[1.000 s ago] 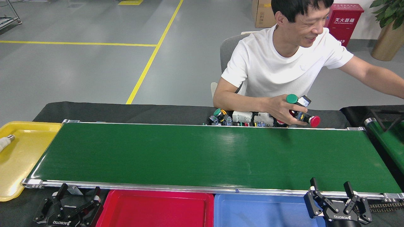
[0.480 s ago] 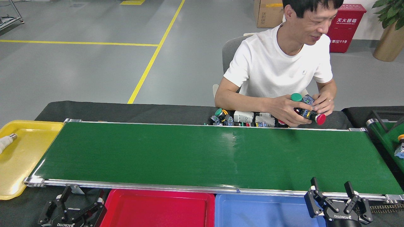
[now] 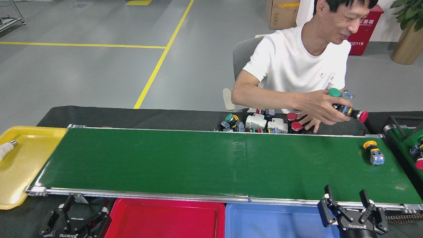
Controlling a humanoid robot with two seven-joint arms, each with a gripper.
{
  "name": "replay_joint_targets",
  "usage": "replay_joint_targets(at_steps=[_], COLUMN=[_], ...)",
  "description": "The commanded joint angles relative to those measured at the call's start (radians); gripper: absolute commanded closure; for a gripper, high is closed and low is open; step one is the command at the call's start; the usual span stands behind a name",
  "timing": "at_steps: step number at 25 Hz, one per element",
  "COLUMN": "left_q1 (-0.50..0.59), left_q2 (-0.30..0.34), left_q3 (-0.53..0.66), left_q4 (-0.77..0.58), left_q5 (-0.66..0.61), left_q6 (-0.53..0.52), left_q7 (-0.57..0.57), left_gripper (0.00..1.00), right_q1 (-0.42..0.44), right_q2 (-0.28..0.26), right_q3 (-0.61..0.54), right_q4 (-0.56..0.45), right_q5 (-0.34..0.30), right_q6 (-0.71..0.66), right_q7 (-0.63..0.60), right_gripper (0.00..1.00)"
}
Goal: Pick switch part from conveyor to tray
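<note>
Yellow-capped switch part (image 3: 373,152) lying on the conveyor (image 3: 185,162), at its right end. Both arms idling below the near rail: left end effector (image 3: 77,216) spread wide beside the red tray (image 3: 167,219), right end effector (image 3: 347,206) spread wide over the blue tray (image 3: 274,221). Person's hand (image 3: 322,107) holding switches beyond the belt.

A small switch part with a yellow round cap and a grey-blue body (image 3: 374,152) lies on the long dark-green conveyor belt with silver side rails (image 3: 198,162), near its right end. Behind the belt sits a person in a white T-shirt (image 3: 297,66), one hand (image 3: 322,107) holding green- and red-capped switches above a heap of more parts (image 3: 261,123) on the black tabletop (image 3: 132,115). Both black grippers (left (image 3: 78,211), right (image 3: 346,202)) hover at the near rail with jaws spread, empty, over a red plastic tray (image 3: 165,219) and a blue plastic tray (image 3: 271,221); a yellow plastic tray (image 3: 23,165) sits at the belt's left end.
</note>
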State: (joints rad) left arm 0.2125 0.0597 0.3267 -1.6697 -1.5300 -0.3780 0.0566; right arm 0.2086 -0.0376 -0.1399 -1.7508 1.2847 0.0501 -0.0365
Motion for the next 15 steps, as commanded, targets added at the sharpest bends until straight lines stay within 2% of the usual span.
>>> replay_joint_targets(at_steps=[1, 8, 11, 15], left_q1=[-0.010, -0.010, -0.010, -0.010], left_q2=[0.005, 0.002, 0.002, 0.003], left_q3=[0.003, 0.000, -0.002, -0.002], left_q4=[-0.008, -0.008, -0.008, -0.008], left_q5=[0.002, 0.001, -0.001, -0.001], left_q6=[0.002, -0.001, -0.002, -0.005], left_q7=[0.003, 0.003, 0.003, 0.003], left_gripper=[0.00, 0.00, 0.00, 0.00], right_q1=[-0.035, -0.063, -0.107, -0.233], right_q2=[-0.008, -0.027, -0.058, -0.065], right_q3=[-0.012, -0.070, -0.072, -0.076], right_q4=[-0.004, 0.024, 0.088, 0.237], right_q5=[-0.002, -0.013, -0.019, -0.018], right_q6=[0.037, 0.047, 0.054, 0.085], right_q7=[0.029, 0.073, 0.075, 0.078], right_gripper=[0.01, 0.01, 0.01, 0.01])
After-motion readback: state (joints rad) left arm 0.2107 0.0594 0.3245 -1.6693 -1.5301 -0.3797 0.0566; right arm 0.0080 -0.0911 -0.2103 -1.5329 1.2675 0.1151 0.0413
